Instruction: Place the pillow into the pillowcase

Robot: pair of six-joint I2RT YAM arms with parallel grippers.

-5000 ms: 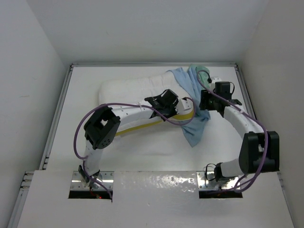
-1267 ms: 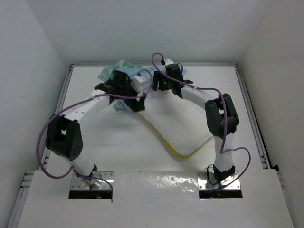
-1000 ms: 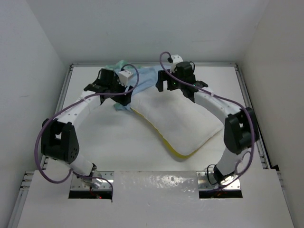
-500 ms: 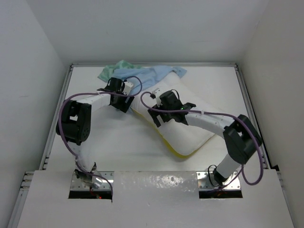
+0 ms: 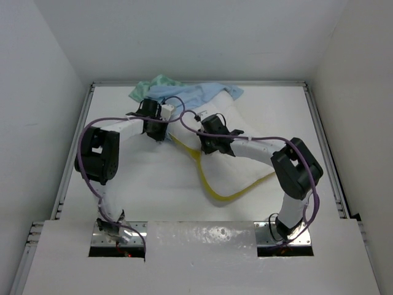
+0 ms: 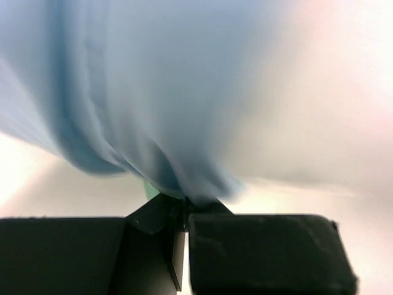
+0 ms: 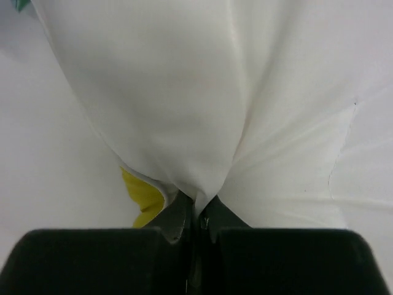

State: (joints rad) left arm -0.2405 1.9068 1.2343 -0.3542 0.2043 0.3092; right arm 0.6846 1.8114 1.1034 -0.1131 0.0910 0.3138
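On table (image 5: 153, 184), right fingers (image 7: 187, 216) pinching pillow (image 7: 202, 92), left fingers (image 6: 175, 212) pinching pillowcase (image 6: 123, 92)

A white table (image 5: 153, 184) stands enclosed by plain white walls (image 5: 184, 37) at 9, 12 and 3 o'clock, evenly lit.

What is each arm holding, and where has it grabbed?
Left jaws pinch a fold of the light-blue pillowcase; right jaws pinch a bunch of the pillow's white cover, beside its yellow band.
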